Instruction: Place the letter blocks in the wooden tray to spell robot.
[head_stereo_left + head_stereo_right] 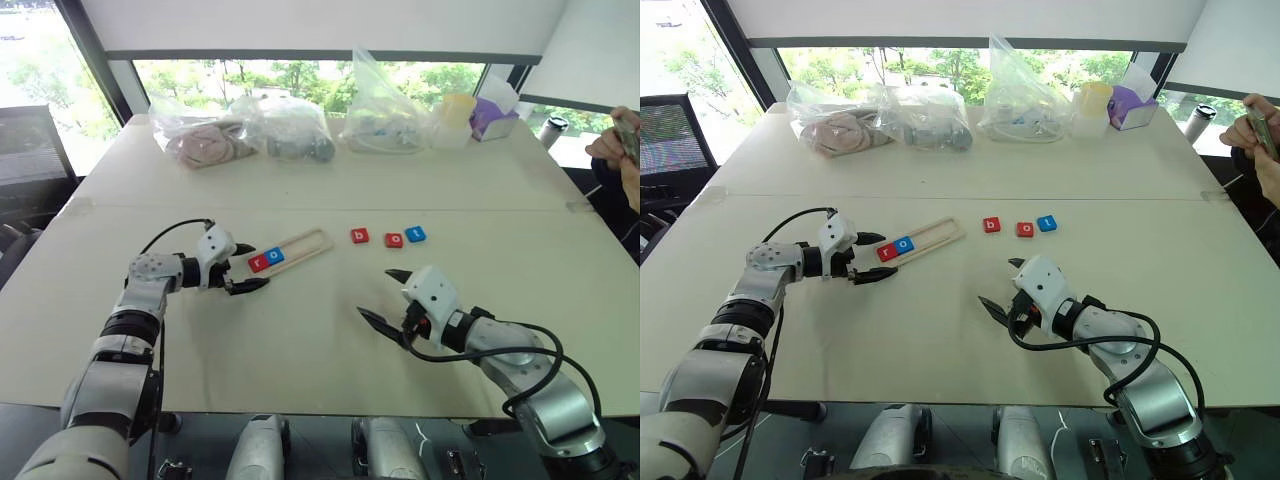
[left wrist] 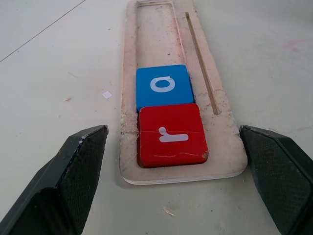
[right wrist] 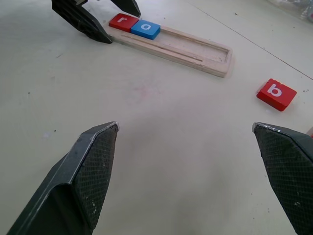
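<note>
Lying at the middle left of the head view, the wooden tray (image 1: 291, 248) was a long, narrow pale-wood rectangle with a raised rim and a thin groove along one side, its long axis running from lower left to upper right. Its lower-left end held two flat square tiles touching each other: a glossy red "r" block (image 2: 170, 134) at the very end and a blue "o" block (image 2: 162, 86) next to it. The left tool (image 1: 243, 268) sat at that end, its black cross-hatched fingers (image 2: 73, 176) spread wide to either side of the tray, gripping nothing. Right of the tray, loose on the surface (image 1: 300, 350), lay a red "b" block (image 1: 360, 236), a red "o" block (image 1: 394, 240) and a blue "t" block (image 1: 415, 234) in a rough row. The right tool (image 1: 385, 297) hovered at lower centre, also spread and empty. The surface was smooth and off-white; clear plastic bags (image 1: 290, 128) sat along its far edge under the windows (image 1: 300, 75).
</note>
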`<state>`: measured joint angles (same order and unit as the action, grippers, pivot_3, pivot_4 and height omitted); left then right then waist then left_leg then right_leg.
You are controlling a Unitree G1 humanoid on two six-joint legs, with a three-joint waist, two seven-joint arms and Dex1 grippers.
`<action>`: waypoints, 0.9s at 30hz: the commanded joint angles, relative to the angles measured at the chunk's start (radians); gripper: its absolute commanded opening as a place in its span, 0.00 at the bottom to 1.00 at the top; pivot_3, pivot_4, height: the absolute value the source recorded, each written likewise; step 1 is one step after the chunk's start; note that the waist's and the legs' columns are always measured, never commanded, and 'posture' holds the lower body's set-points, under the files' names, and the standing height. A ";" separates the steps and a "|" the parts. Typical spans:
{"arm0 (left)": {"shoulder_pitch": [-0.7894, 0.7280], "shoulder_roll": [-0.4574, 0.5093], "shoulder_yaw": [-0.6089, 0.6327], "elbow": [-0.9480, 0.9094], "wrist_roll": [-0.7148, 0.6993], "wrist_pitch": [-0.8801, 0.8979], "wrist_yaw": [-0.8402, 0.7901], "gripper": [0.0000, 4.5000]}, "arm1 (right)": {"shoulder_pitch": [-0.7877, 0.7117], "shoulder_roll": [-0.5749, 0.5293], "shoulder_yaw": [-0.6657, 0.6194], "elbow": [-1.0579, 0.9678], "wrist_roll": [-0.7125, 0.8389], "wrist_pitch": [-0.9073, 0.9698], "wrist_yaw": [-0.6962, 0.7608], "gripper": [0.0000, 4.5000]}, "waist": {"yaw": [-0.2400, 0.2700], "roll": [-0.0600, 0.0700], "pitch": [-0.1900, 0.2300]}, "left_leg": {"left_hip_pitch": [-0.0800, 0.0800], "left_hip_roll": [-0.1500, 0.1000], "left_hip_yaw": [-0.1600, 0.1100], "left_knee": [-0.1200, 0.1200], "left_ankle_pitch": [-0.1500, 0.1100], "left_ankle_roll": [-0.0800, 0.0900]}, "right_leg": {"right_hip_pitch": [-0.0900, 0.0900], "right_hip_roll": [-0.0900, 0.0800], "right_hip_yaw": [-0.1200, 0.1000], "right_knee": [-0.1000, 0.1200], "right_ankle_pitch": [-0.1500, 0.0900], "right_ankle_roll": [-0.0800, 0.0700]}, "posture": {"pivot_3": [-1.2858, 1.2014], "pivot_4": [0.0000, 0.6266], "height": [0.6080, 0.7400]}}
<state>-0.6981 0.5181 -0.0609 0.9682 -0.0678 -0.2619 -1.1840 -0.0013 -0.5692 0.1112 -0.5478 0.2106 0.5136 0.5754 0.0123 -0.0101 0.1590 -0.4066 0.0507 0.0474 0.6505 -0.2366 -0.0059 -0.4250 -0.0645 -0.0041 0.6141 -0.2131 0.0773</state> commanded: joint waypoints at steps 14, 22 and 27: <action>0.037 -0.001 -0.029 0.026 0.052 0.033 0.039 0.69 | -0.009 -0.003 -0.009 -0.035 -0.004 -0.023 0.010 1.00 | -0.001 0.001 -0.001 | 0.000 0.001 -0.001 -0.002 -0.001 -0.001 | -0.003 -0.001 -0.002 -0.004 0.000 0.000 | 0.52 0.24 1.00; 0.075 -0.009 -0.036 -0.057 0.041 0.057 0.023 0.69 | -0.015 -0.006 -0.013 -0.030 -0.003 -0.022 0.017 1.00 | -0.002 0.002 -0.001 | -0.001 0.004 -0.001 -0.006 -0.001 -0.001 | 0.000 -0.002 -0.005 -0.017 0.000 0.000 | 0.52 0.24 1.00; 0.112 -0.017 -0.052 -0.165 0.018 0.074 -0.044 0.69 | -0.017 -0.009 -0.016 -0.029 -0.003 -0.021 0.023 1.00 | -0.002 0.002 -0.001 | -0.002 0.002 0.004 -0.006 -0.001 -0.001 | -0.002 -0.010 -0.005 -0.017 0.000 0.000 | 0.52 0.24 1.00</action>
<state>-0.6253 0.5100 -0.0613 0.8029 -0.0764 -0.2155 -1.1997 -0.0047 -0.5718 0.1109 -0.5477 0.2085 0.5135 0.5958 0.0103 -0.0076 0.1576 -0.4089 0.0513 0.0526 0.6442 -0.2373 -0.0068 -0.4270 -0.0776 -0.0095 0.5969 -0.2130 0.0772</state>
